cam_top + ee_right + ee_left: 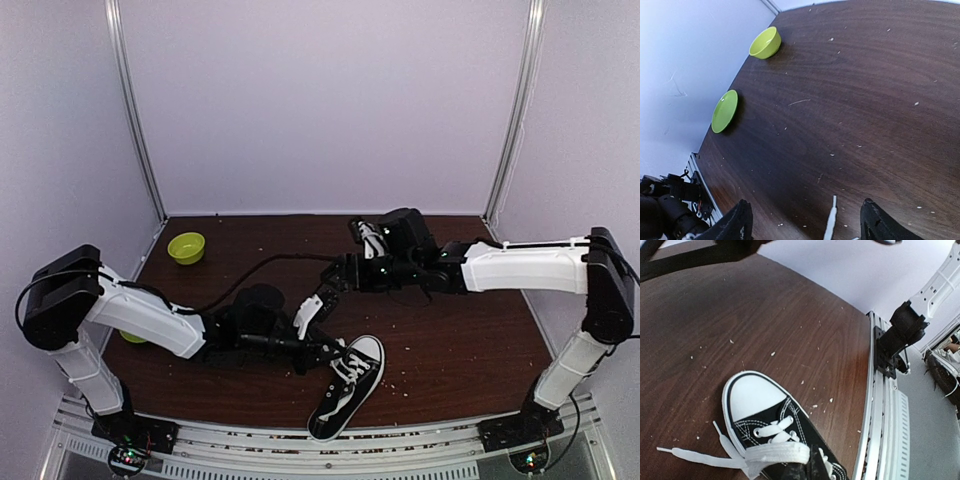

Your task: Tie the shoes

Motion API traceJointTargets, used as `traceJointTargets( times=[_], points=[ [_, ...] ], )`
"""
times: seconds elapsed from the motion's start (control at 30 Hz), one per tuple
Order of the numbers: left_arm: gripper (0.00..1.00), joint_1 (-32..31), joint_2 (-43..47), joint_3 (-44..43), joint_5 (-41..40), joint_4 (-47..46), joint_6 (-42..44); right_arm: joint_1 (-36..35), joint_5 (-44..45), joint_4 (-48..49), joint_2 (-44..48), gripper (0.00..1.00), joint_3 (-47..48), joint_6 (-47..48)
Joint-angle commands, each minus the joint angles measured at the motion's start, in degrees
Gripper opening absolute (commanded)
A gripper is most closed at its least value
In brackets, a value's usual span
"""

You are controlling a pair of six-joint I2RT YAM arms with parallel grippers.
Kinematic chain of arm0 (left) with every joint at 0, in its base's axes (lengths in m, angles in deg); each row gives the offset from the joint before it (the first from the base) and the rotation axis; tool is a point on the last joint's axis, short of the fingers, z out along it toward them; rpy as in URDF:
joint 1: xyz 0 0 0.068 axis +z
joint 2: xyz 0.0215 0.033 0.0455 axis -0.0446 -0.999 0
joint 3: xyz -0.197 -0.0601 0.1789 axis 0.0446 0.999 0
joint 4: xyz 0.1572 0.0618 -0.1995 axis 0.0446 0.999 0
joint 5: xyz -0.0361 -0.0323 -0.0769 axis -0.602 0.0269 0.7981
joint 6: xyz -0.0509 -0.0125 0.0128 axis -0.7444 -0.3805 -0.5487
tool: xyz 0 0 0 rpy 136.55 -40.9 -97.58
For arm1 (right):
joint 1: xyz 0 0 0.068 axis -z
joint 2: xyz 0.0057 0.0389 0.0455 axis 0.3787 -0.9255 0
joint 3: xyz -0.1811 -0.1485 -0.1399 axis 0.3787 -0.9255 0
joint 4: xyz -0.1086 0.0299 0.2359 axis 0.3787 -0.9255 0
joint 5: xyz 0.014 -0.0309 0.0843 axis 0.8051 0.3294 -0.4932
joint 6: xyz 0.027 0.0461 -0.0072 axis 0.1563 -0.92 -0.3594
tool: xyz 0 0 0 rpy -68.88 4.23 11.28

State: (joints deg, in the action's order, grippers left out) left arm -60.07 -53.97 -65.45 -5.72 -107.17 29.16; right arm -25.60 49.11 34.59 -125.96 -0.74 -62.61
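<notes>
The black low-top canvas sneaker with white toe cap (345, 393) lies at the near middle of the dark wooden tabletop (460, 340), toe pointing far and right. Its long white laces (775, 452) are loose, with no knot visible.

The left end effector (324, 356) is down at the shoe's left side. In the left wrist view its fingers are close together and appear to pinch one lace strand.

The right end effector (324, 297) hangs just beyond the shoe, spread wide and holding nothing, with a lace tip (830, 220) between its fingers (740, 222).

This looks like the early stage of gathering the lace ends. Next, the right probably needs to close on that tip so the strands can be crossed.
</notes>
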Motion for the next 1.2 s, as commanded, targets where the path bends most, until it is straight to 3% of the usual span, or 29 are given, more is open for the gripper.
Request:
traceJointTargets(
  times=[0.0,0.13,0.27,0.47,0.77,1.17],
  points=[
    [0.00,0.4,1.9,0.9,0.1,-8.3,-3.0,3.5,1.2,1.4,8.9,0.74,-8.9,7.0],
    [0.00,0.4,1.3,0.2,0.5,-8.7,-3.6,4.5,-2.0,6.8,14.2,0.60,-20.4,12.1],
    [0.00,0.4,1.2,0.2,0.6,-8.7,-4.0,4.3,-9.6,20.1,17.3,0.46,-31.2,11.6],
    [0.00,0.4,0.9,-0.7,1.1,-7.1,-4.1,0.8,-12.1,27.1,13.2,0.31,-33.7,12.9],
    [0.00,0.4,0.9,-1.7,0.3,-5.5,-4.3,-3.9,-13.1,31.0,5.8,0.21,-32.0,15.4],
    [0.00,0.4,0.6,-1.9,0.2,-5.2,-4.4,-7.6,-14.7,33.1,-0.8,0.21,-28.1,16.4]
  ],
)
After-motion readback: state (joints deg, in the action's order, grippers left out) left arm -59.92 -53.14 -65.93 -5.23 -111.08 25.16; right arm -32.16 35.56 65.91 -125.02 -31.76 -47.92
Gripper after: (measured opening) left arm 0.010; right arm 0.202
